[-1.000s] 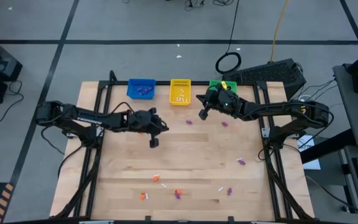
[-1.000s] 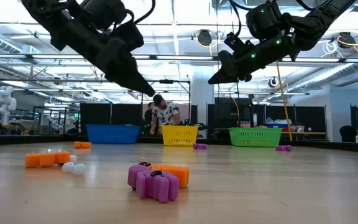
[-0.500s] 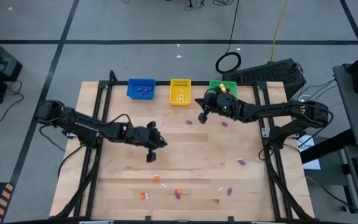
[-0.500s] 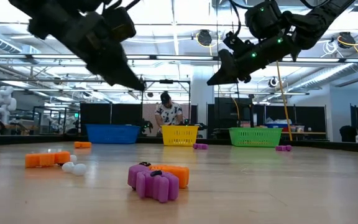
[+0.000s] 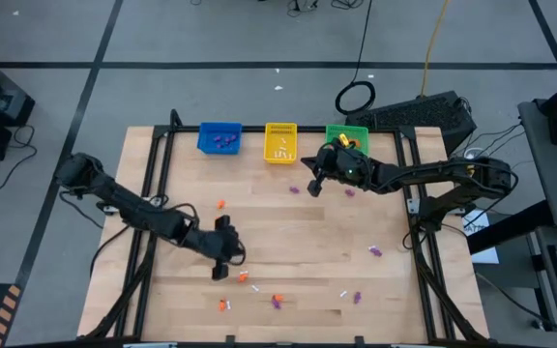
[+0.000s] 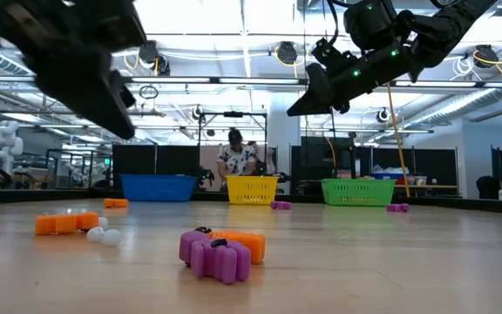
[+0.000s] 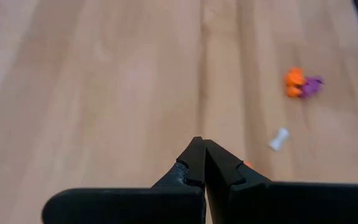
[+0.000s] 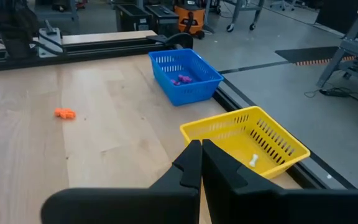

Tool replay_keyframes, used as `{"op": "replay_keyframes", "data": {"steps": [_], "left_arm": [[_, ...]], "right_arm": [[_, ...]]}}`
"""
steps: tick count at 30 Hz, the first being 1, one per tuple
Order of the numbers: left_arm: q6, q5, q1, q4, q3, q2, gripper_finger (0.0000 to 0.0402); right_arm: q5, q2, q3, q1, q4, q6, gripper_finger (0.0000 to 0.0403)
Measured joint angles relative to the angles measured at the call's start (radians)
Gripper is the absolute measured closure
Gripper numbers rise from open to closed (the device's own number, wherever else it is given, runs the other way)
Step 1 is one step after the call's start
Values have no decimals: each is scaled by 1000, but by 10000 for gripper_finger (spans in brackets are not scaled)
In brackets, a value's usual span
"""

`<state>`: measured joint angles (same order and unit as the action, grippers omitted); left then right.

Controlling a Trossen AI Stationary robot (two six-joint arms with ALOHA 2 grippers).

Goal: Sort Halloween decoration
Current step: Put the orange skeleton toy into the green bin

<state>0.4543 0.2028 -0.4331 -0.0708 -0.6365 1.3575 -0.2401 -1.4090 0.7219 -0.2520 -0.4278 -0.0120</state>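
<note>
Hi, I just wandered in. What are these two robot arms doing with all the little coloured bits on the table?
Two dark robot arms are sorting tiny orange, purple and white Halloween trinkets scattered on a wooden table into three small plastic baskets: blue, yellow and green. Right now neither holds anything. The left gripper, fingers shut, hangs over loose pieces at the table's near edge. The right gripper, also shut, hovers near the yellow basket. Some purple pieces lie in the blue basket, white ones in the yellow.
</note>
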Motion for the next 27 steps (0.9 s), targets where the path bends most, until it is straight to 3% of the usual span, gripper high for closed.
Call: {"op": "replay_keyframes", "data": {"steps": [4, 17, 27], "left_arm": [[48, 20, -68, 1, 0, 2, 383], [273, 24, -172, 67, -2, 174, 238], [354, 55, -192, -13, -123, 325, 226]], "right_arm": [[0, 0, 0, 0, 4, 0, 403], [1, 0, 0, 0, -1, -7, 403], [1, 0, 0, 2, 22, 8, 403]]}}
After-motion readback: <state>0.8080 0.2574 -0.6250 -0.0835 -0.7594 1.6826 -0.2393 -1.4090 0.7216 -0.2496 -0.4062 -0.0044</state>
